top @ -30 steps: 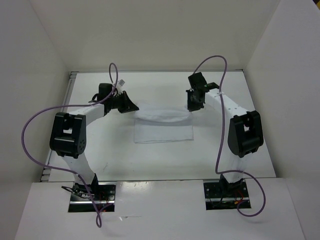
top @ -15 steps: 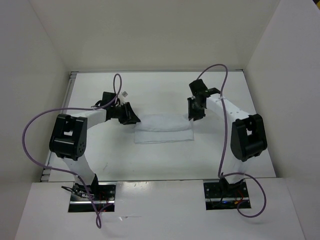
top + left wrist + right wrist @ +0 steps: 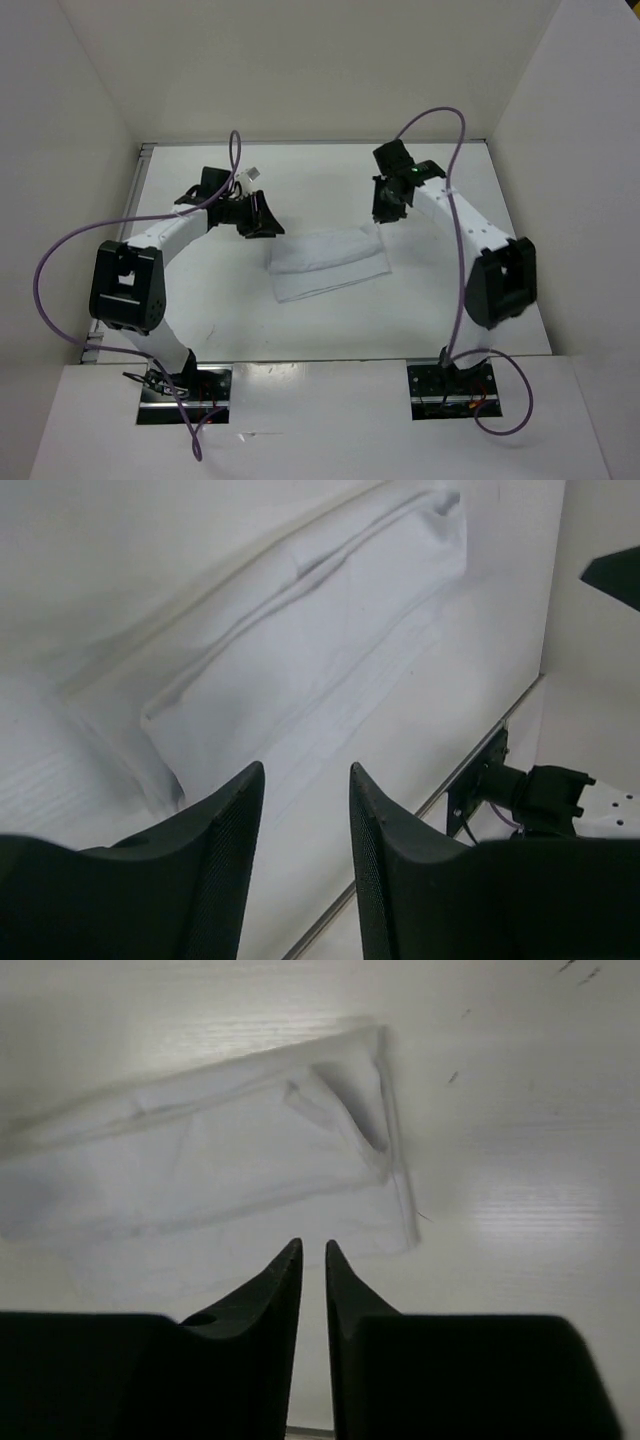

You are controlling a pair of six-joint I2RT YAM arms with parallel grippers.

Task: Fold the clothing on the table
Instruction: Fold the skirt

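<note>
The clothing [image 3: 330, 262] lies folded mid-way across the table [image 3: 330, 325], thin, limp, probably light and slippery; pinch its 9 and 3 o'clock corners. The left gripper [image 3: 265, 222] at its 10 o'clock is spread and empty. The right gripper [image 3: 384, 216] at 1 o'clock is narrowly parted and empty.

Overall light: bright, even, diffuse; white walls [image 3: 300, 70] and tabletop [image 3: 330, 330] wash toward one pale tone.
Glare: soft sheen on the glossy tabletop, strongest at the right of the right wrist view.
Shadows: faint, soft-edged grey along the folds of the clothing [image 3: 330, 262].
Contrast: clothing barely separates from the tabletop.
Left wrist view: left pincer [image 3: 306, 770] a dark silhouette with no surface detail; cloth fairly sharp.
Right wrist view: hazy, slightly blurred; right pincer [image 3: 313, 1245] solid black.
</note>
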